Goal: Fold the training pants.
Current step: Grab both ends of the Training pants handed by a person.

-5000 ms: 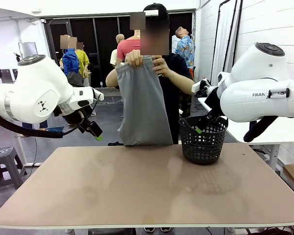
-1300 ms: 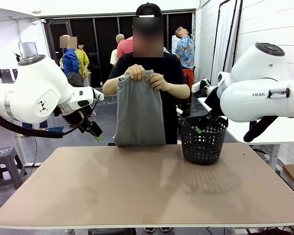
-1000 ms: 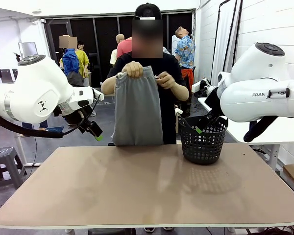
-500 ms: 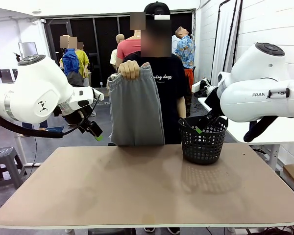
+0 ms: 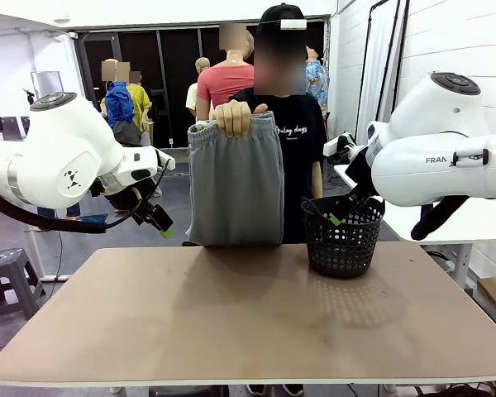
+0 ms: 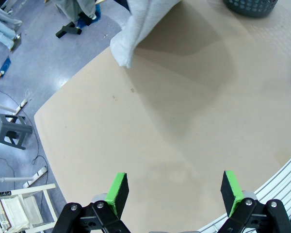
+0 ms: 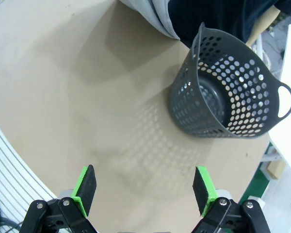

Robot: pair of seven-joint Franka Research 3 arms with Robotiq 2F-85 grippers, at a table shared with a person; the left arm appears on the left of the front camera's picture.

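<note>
Since a second ago the person has stepped toward 3 o'clock and let go with one hand, so the pants now hang from a single hand gripping the gathered waistband, where two hands held them before; both arms have stayed where they were. From the front, the pants hang flat and full length at 12 o'clock of the worktop, waistband up and hem down at the far edge; whether the hem touches the surface I cannot tell. The basket stands on the worktop at about 2 o'clock, just beside the pants' lower corner but apart from it. The left claw hangs above the worktop's 9 o'clock side, its jaws spread wide with nothing between the green pads. In its own view a grey corner of the pants shows at 12 o'clock over the far edge, and the basket's rim at 1 o'clock. The right claw is likewise wide open and holds nothing, hovering over the 3 o'clock side. Its view has the basket at 2 o'clock, seen from above, and a strip of the pants at 12 o'clock against the person's dark shirt.
</note>
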